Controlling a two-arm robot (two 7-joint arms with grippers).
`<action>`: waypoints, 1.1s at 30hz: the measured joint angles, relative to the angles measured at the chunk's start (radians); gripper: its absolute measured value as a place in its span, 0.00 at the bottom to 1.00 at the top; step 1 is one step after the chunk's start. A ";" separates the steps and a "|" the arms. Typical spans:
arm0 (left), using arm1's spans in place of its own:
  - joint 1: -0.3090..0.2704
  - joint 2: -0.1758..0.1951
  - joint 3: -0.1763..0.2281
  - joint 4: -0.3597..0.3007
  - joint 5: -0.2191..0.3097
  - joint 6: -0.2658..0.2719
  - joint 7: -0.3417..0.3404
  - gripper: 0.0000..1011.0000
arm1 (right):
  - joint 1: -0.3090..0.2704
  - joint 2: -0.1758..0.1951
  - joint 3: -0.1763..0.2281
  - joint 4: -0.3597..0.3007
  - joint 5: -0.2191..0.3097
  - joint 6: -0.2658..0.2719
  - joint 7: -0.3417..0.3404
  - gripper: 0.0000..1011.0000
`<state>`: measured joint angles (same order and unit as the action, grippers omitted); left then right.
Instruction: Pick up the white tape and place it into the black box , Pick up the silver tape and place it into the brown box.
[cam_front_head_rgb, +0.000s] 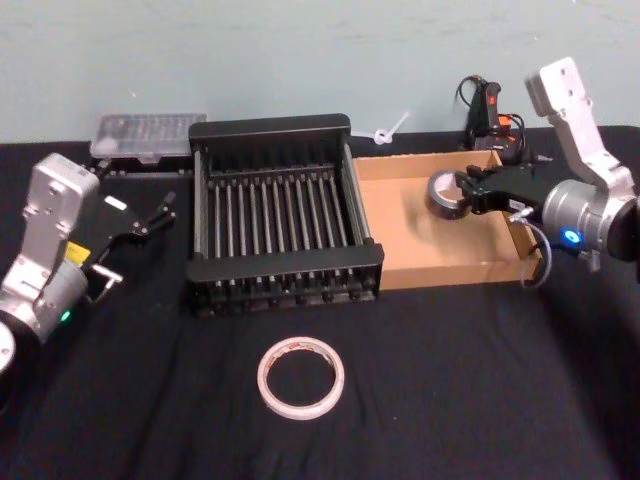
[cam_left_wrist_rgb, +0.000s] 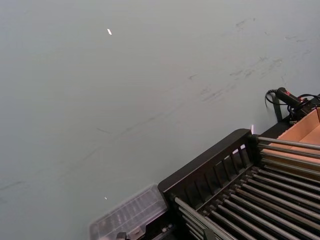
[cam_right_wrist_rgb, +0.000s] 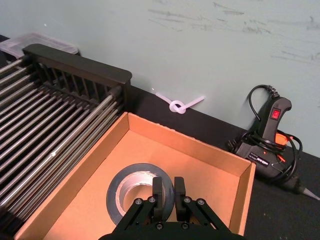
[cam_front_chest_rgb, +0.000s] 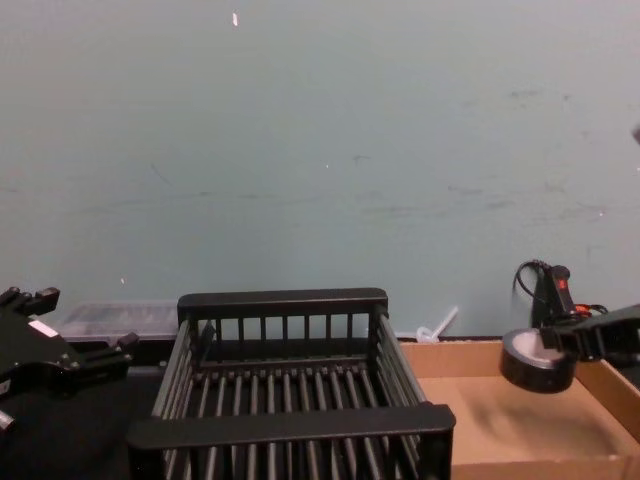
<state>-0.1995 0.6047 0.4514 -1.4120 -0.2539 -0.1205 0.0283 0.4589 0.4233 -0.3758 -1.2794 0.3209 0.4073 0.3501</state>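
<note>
- The right gripper (cam_right_wrist_rgb: 168, 192) has its fingers pinched on the wall of the silver tape (cam_right_wrist_rgb: 131, 191) — one inside the core, one outside.
- Below the fingers is the brown box (cam_front_head_rgb: 400, 255); the roll hangs above its floor.
- Beyond the box's left wall sits the black box (cam_front_head_rgb: 285, 268).
- The white tape (cam_front_head_rgb: 300, 376) lies flat on the table in front of it.
- The left gripper (cam_front_head_rgb: 158, 212) hovers left of the black box — fingers apart.

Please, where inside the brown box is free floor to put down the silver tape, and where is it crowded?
The brown box floor is bare from the wall beside the black box across to its front wall. The right gripper holds the silver tape above the far right part. Behind the box it is crowded: a glue gun.
</note>
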 joint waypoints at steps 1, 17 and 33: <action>0.000 0.000 0.000 0.000 0.000 0.000 0.000 0.99 | 0.006 -0.005 -0.001 0.010 -0.003 -0.002 0.000 0.14; 0.000 0.000 0.000 0.000 0.000 0.000 0.000 0.99 | 0.082 -0.080 -0.017 0.171 -0.060 -0.026 0.015 0.14; 0.000 0.000 0.000 0.000 0.000 0.000 0.000 0.99 | 0.082 -0.084 -0.015 0.174 -0.067 -0.031 0.017 0.22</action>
<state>-0.1996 0.6047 0.4514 -1.4120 -0.2539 -0.1205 0.0283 0.5411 0.3398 -0.3912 -1.1056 0.2535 0.3767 0.3667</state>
